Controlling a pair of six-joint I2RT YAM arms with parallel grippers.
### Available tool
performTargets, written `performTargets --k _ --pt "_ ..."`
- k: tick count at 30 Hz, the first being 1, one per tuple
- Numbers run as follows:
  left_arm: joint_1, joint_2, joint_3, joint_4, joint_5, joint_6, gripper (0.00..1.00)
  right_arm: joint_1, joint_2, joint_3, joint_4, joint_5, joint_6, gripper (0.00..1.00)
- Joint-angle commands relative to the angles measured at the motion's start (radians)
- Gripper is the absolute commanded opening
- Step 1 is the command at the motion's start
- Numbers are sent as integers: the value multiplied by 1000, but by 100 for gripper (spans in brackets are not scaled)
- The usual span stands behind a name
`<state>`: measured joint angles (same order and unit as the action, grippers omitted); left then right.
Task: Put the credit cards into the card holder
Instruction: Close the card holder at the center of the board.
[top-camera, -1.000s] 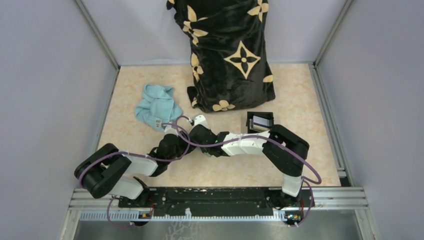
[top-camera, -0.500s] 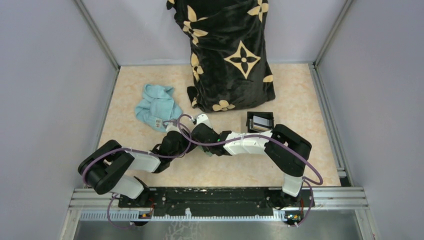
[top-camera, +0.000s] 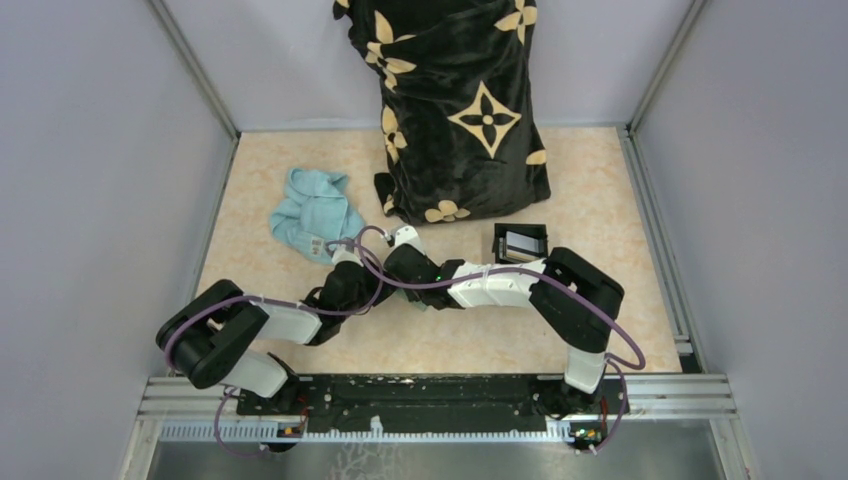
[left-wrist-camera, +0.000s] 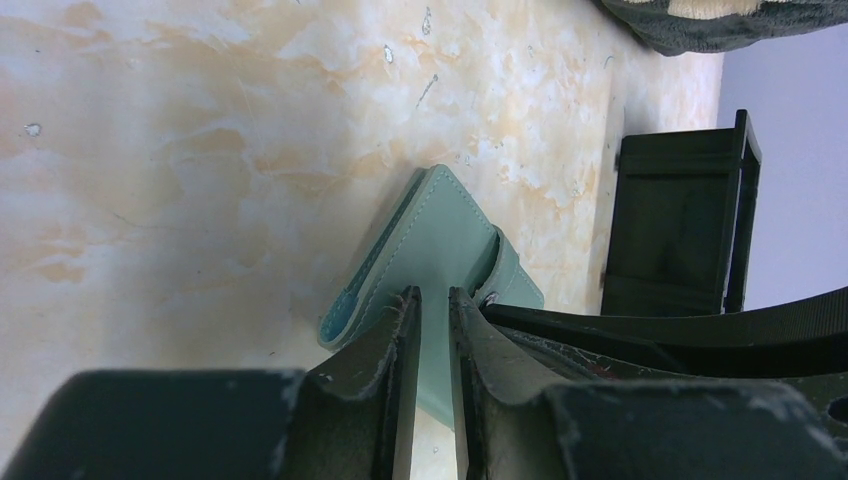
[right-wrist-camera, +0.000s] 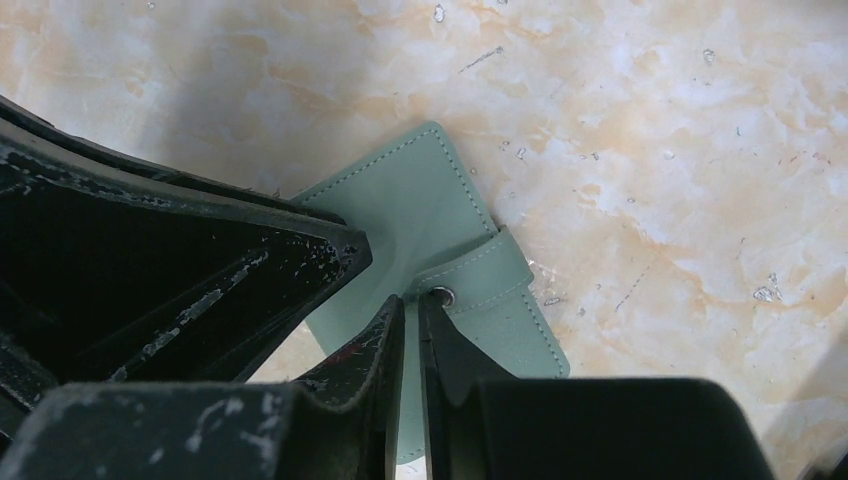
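Note:
The card holder (left-wrist-camera: 440, 245), a sage-green folded wallet with a snap strap, lies flat on the table; it also shows in the right wrist view (right-wrist-camera: 420, 215). The arms hide it in the top view. My left gripper (left-wrist-camera: 431, 296) is nearly shut, with its tips over the wallet's flat face. My right gripper (right-wrist-camera: 411, 304) is nearly shut, with its tips at the strap's snap (right-wrist-camera: 440, 295). Both grippers meet mid-table, left (top-camera: 350, 272) and right (top-camera: 400, 260). A pale silvery credit card (top-camera: 521, 241) lies in the black box (top-camera: 500, 243). No tan-orange or blue card shows.
The black box (left-wrist-camera: 680, 220) stands just right of the wallet. A light blue cloth (top-camera: 315, 212) lies at the back left. A tall black bag with tan flowers (top-camera: 460, 110) stands at the back. Grey walls and metal rails close in the table.
The left arm has shifted slightly forward and to the right, and the right wrist has edged slightly right. In the last half second nothing has visibly moved.

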<state>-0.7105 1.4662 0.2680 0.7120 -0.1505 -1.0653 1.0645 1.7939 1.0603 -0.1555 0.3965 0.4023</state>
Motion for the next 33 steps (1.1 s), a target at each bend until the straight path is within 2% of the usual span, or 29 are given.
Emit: performTargets --k 1,8,19,27,33 --pt "3 27 -20 -194 -16 29 25 -17 -45 37 17 25 -24 13" --pt "3 23 -15 -203 -18 30 24 -17 -66 50 1 39 -51 18" --pt "4 -19 -15 -186 -21 59 24 -12 -130 27 25 55 -89 20" --pt "3 -215 40 -318 -63 122 29 -16 -168 -4 29 108 -106 20" --pt "-7 -392 17 -378 -55 126 33 -45 -168 -42 59 101 -96 18"
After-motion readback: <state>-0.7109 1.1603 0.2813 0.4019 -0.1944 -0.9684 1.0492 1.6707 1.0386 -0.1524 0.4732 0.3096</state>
